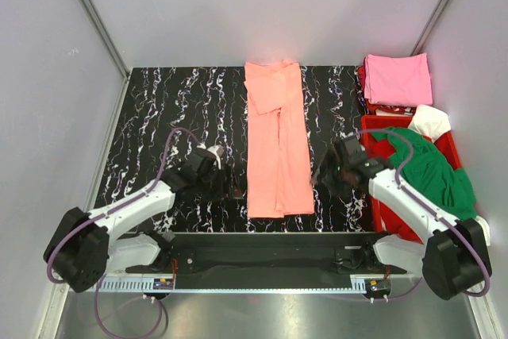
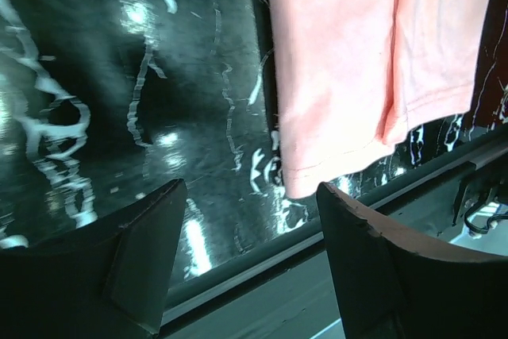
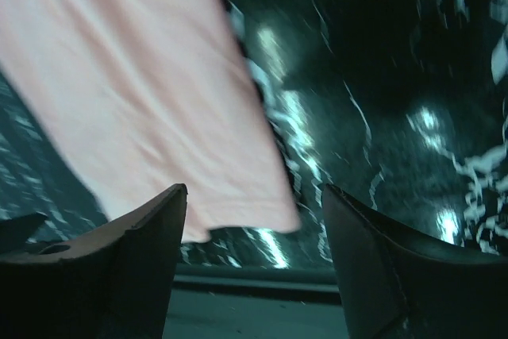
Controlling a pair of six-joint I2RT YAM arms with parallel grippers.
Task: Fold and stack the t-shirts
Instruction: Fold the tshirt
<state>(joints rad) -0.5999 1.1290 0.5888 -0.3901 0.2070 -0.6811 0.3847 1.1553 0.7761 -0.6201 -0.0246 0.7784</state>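
Top view: the salmon-orange t-shirt (image 1: 276,148) lies as a long strip mid-worktop (image 1: 175,109), between my left end effector (image 1: 228,182) and right end effector (image 1: 327,171), each just beside its near hem. Left wrist: left end effector (image 2: 250,204) spread, empty, shirt corner ahead-right. Right wrist: right end effector (image 3: 252,200) spread, empty, shirt corner ahead-left.

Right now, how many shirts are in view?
4: an orange shirt laid mid-table, a folded pink shirt far right, a green shirt and a white shirt in the red crate. More may hide underneath.
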